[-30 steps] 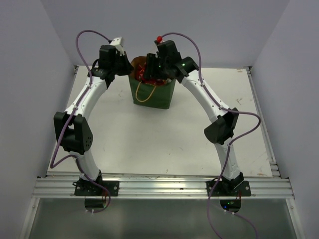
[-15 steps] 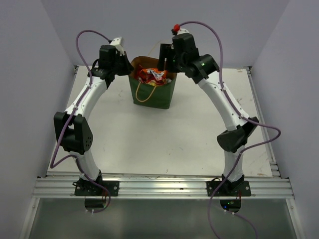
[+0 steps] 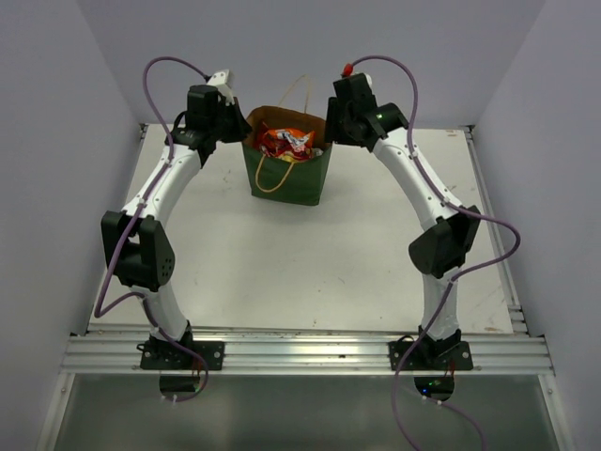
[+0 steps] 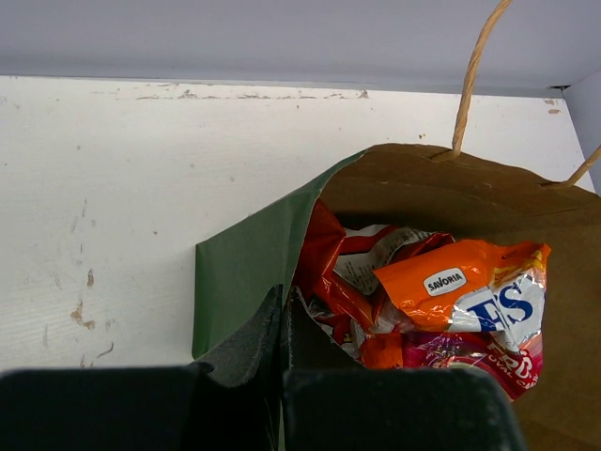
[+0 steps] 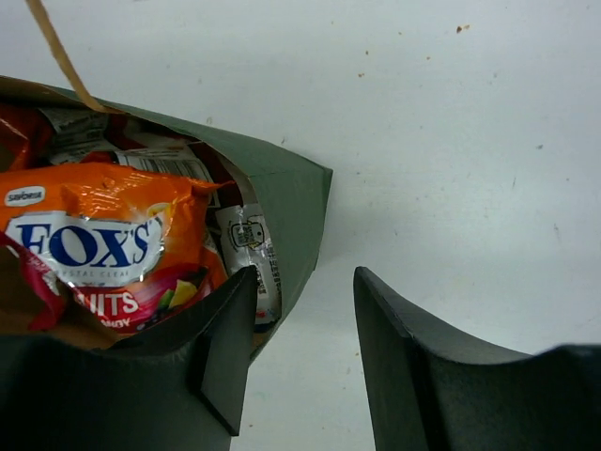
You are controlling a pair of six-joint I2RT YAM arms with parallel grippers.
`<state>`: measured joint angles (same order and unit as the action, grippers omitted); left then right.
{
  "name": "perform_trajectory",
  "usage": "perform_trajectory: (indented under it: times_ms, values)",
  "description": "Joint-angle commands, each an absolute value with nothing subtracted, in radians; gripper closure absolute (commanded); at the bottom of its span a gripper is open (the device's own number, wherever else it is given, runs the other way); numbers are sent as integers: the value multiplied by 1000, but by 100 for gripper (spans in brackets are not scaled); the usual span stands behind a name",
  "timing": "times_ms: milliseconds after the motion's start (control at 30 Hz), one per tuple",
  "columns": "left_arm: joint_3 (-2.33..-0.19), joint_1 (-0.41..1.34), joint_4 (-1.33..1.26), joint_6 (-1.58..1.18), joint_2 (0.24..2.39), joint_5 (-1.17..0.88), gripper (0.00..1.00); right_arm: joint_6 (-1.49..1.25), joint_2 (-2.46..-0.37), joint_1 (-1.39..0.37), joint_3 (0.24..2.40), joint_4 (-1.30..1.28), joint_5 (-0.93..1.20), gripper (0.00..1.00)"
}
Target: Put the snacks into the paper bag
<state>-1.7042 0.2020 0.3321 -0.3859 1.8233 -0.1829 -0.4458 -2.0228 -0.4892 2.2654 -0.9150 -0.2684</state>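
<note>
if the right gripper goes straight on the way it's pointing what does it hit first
Probably the green side wall of the paper bag, whose top edge lies in the gap of the open right gripper. Depth is unclear; the inner finger might brush the fruit-candy packet first.

Whole thing sits on a white table [image 3: 310,263], pretty scuffed up close, with brownish chips and scratches [image 4: 87,279] in the left wrist view. Behind the table is a plain back wall [image 3: 310,47]; a left wall [image 3: 47,188] and a right wall [image 3: 563,169] box it in, all pale lilac-grey. An aluminium rail [image 3: 310,352] runs along the table's near edge, and a slotted rail [image 3: 493,225] runs down its right edge. Below the near edge there's a shiny grey panel [image 3: 300,413]. Light's soft and even.
</note>
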Motion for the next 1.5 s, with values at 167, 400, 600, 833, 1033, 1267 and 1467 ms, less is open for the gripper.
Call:
perform_trajectory:
  times_ms: [167,400,600,833,1033,1267,1467]
  values:
    - [-1721,190,258,-405,1755,-201,100,-440,-2051,-486,2275,-905,-241,60]
    - [-1709,209,287,-377,1718,-160,100,-440,-2100,-486,2359,-973,-213,100]
    - [-1686,319,342,-359,1599,-29,100,-428,-2094,-486,2517,-1101,-216,100]
    - [-1559,420,396,-405,1451,-5,100,-425,-1967,-526,2465,-1199,-219,100]
    - [-1470,494,478,-456,1365,54,100,-448,-1850,-577,2336,-1262,-241,100]
    - [-1410,555,537,-495,1312,94,100,-483,-1732,-630,2157,-1286,-252,100]
    - [-1350,589,557,-522,1279,104,100,-512,-1648,-635,1938,-1212,-226,100]
